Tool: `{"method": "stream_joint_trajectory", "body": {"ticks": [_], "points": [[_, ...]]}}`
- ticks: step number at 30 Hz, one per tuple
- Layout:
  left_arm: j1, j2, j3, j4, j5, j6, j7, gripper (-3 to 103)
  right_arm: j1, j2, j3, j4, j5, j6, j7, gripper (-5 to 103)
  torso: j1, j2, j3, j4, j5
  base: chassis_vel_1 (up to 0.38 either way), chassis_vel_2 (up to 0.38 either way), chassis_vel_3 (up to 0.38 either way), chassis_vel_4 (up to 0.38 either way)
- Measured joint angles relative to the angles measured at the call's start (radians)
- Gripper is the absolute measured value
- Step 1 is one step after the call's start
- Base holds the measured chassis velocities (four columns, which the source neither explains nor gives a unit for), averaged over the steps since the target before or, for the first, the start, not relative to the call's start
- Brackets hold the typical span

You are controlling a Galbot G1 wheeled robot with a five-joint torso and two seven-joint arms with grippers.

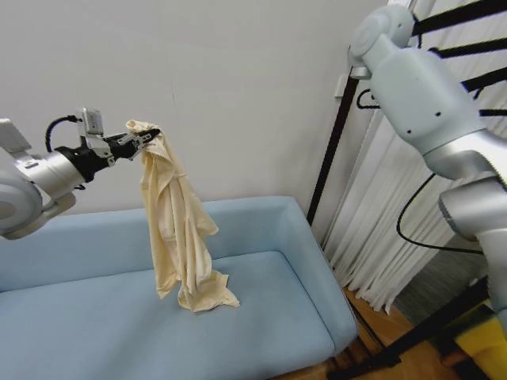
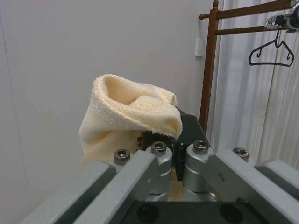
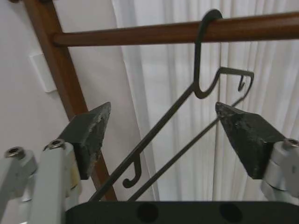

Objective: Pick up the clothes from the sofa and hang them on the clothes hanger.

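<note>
A cream garment [image 1: 178, 222] hangs from my left gripper [image 1: 142, 138], which is shut on its top edge high above the blue sofa [image 1: 95, 324]; its lower hem rests on the seat. In the left wrist view the bunched cloth [image 2: 128, 114] sits pinched at the fingers. A dark wire hanger [image 3: 187, 135] hangs by its hook from the wooden rail [image 3: 168, 31] of the clothes rack. My right gripper [image 3: 170, 135] is open, its fingers [image 3: 91, 135] on either side of the hanger without touching it. The same hanger [image 2: 273, 53] appears far off in the left wrist view.
The rack's dark wooden post [image 1: 329, 150] stands just right of the sofa arm, against the white wall. White curtains [image 1: 396, 206] hang behind it. My raised right arm [image 1: 420, 87] and a black cable [image 1: 412, 229] occupy the upper right.
</note>
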Motion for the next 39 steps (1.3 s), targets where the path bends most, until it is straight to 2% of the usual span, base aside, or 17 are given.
{"method": "stream_joint_trajectory", "body": {"ticks": [1,4,5,9,20,25,27,28,30,31,33,34,36,37,39], "points": [[0.0,0.0,0.0,0.0,0.0,0.0,0.0,1,0.0,0.0,0.0,0.0,0.0,0.0,0.0,71,0.0,0.0,0.0,0.0,0.0,0.0,0.0,0.0,0.0],[0.003,-0.011,0.002,-0.005,0.001,0.001,-0.003,1,0.005,0.032,0.028,-0.074,-0.019,0.005,-0.002,88,0.0,0.0,0.0,0.0004,-0.0002,0.0,0.0,0.0,0.0],[0.006,-0.013,0.002,-0.007,0.001,0.001,-0.004,1,0.004,0.037,0.034,-0.087,-0.024,0.006,-0.005,88,0.0,0.0,0.0,0.0005,-0.0004,0.0,0.0,0.0,0.0],[0.02,-0.016,-0.01,-0.007,0.001,0.001,-0.004,1,-0.02,0.036,0.035,-0.095,-0.045,0.005,-0.02,99,0.0,0.0,0.0,0.0005,-0.0001,0.0,0.0,0.0,0.0],[0.059,-0.032,-0.042,0.001,0.0,0.0,-0.001,1,-0.06,0.031,0.056,-0.135,-0.084,0.012,-0.054,100,0.0,0.0,0.0,0.0003,-0.0002,0.0,0.0,0.0,0.0],[0.06,-0.039,-0.038,0.007,0.002,-0.001,0.001,1,-0.066,0.026,0.054,-0.124,-0.065,0.01,-0.03,101,0.0,0.0,0.0,0.0004,-0.0002,0.0,0.0,0.0,0.0],[0.064,-0.043,-0.038,0.008,0.003,-0.001,0.002,1,-0.072,0.019,0.046,-0.108,-0.046,0.01,-0.015,91,0.0,0.0,0.0,0.0004,-0.0002,0.0,0.0,0.0,0.0],[0.064,-0.043,-0.038,0.008,0.003,-0.001,0.002,1,-0.072,0.019,0.046,-0.108,-0.046,0.01,-0.015,91,0.0,0.0,0.0,0.0004,-0.0002,0.0,0.0,0.0,0.0],[0.072,-0.046,-0.042,0.008,0.003,-0.002,0.003,1,-0.079,0.012,0.04,-0.096,-0.034,0.01,-0.008,81,0.0,0.0,0.0,0.0004,-0.0003,0.0,0.0,0.0,0.0],[0.08,-0.046,-0.049,0.009,0.003,-0.004,0.004,1,-0.085,0.006,0.034,-0.087,-0.027,0.013,-0.006,81,0.0,0.0,0.0,0.0004,-0.0002,0.0,0.0,0.0,0.0],[0.092,-0.046,-0.057,0.01,0.003,-0.01,0.004,1,-0.093,-0.001,0.028,-0.079,-0.022,0.021,-0.006,70,0.0,0.0,0.0,0.0003,-0.0001,0.0,0.0,0.0,0.0],[0.092,-0.046,-0.057,0.01,0.003,-0.01,0.004,1,-0.093,-0.001,0.028,-0.079,-0.022,0.021,-0.006,70,0.0,0.0,0.0,0.0003,-0.0001,0.0,0.0,0.0,0.0],[0.096,-0.044,-0.062,0.014,0.003,-0.012,0.006,1,-0.098,-0.005,0.026,-0.075,-0.021,0.026,-0.007,59,0.0,0.0,0.0,0.0004,-0.0001,0.0,0.0,0.0,0.0],[0.096,-0.042,-0.065,0.016,0.002,-0.013,0.006,1,-0.099,-0.008,0.025,-0.073,-0.021,0.029,-0.01,59,0.0,0.0,0.0,0.0004,-0.0001,0.0,0.0,0.0,0.0],[0.094,-0.04,-0.067,0.018,0.0,-0.013,0.007,1,-0.102,-0.016,0.022,-0.065,-0.02,0.04,-0.017,48,0.0,0.0,0.0,0.0005,-0.0002,0.0,0.0,0.0,0.0]]}}
